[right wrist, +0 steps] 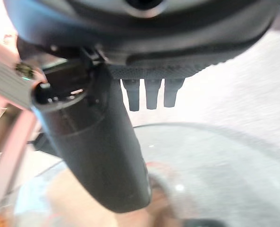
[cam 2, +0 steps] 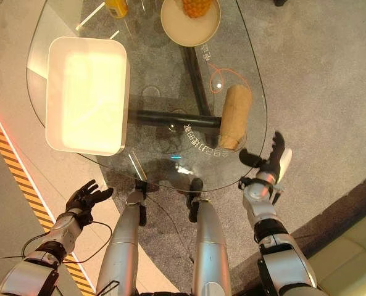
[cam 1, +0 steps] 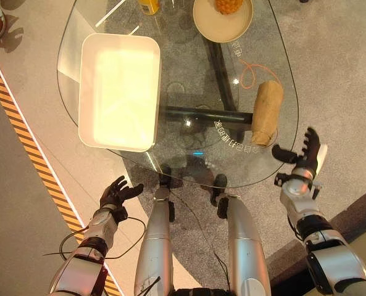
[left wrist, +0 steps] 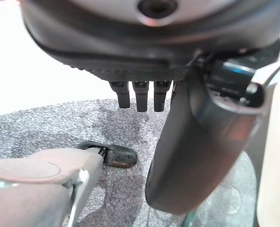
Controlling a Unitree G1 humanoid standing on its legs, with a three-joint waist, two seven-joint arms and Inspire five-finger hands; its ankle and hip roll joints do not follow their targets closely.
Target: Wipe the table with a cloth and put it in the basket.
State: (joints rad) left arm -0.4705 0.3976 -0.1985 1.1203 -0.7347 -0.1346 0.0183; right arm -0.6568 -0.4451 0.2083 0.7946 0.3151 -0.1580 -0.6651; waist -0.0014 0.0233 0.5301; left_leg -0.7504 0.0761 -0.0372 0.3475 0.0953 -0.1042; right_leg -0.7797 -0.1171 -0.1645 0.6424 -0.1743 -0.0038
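Left eye view: I'm at the reach step, nothing picked up yet. Tan rolled cloth (cam 1: 266, 112) lies at the glass table's (cam 1: 189, 80) 3 o'clock edge. Right hand (cam 1: 306, 152), fingers spread, empty, sits just beside it at 5 o'clock. Left hand (cam 1: 116, 193) open, idle. Next I must close on the roll; white basket (cam 1: 118, 91) waits at 9 o'clock.

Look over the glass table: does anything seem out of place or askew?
Nothing looks spilled or damaged. The rolled tan cloth lies near the glass table's right edge, an orange cord looped beside it. The white basket sits squarely at the left.
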